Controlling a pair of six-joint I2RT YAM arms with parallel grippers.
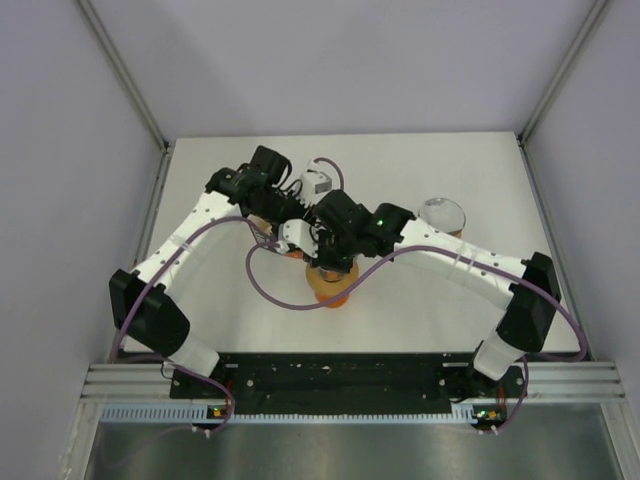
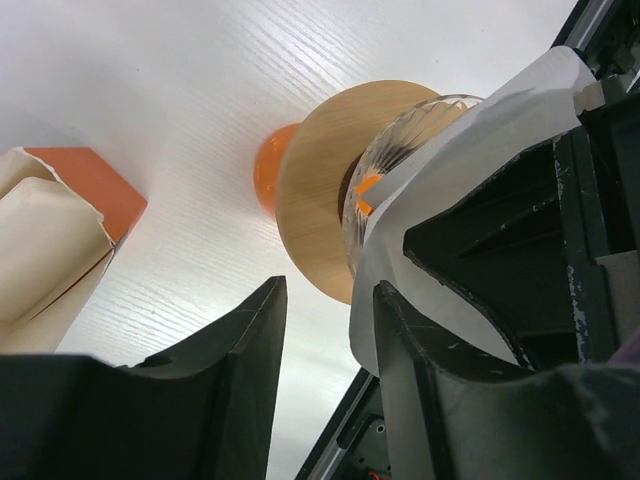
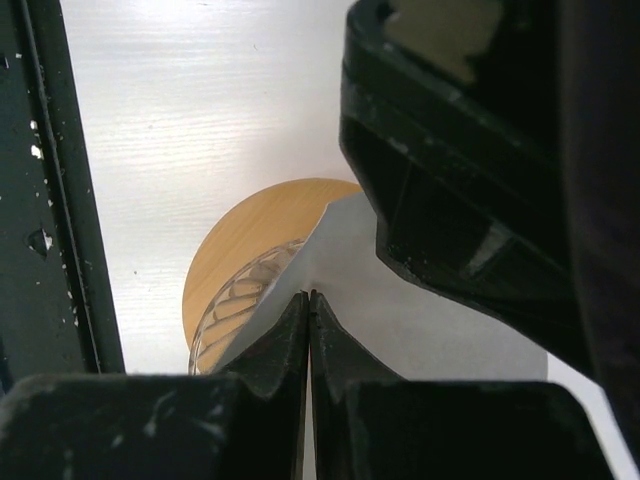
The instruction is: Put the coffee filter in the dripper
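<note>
The dripper (image 1: pixel 333 287) stands at the table's middle, with an orange base, a tan ring rim (image 2: pixel 318 190) and a ribbed clear cone (image 3: pixel 232 305). The white coffee filter (image 2: pixel 470 125) lies tilted across the cone's mouth, one edge over the rim; it also shows in the right wrist view (image 3: pixel 420 325). My right gripper (image 3: pixel 308 297) is shut on the filter's edge, right above the dripper (image 1: pixel 326 262). My left gripper (image 2: pixel 330 290) is open beside it, its right finger (image 2: pixel 420 370) against the paper with nothing between the jaws. The arms hide the filter in the top view.
An orange carton with cream paper (image 2: pixel 55 235) stands left of the dripper, close to the left gripper. A clear glass vessel (image 1: pixel 442 213) stands at the back right. Both grippers crowd together over the dripper. The black base rail (image 3: pixel 60 200) runs along the near edge.
</note>
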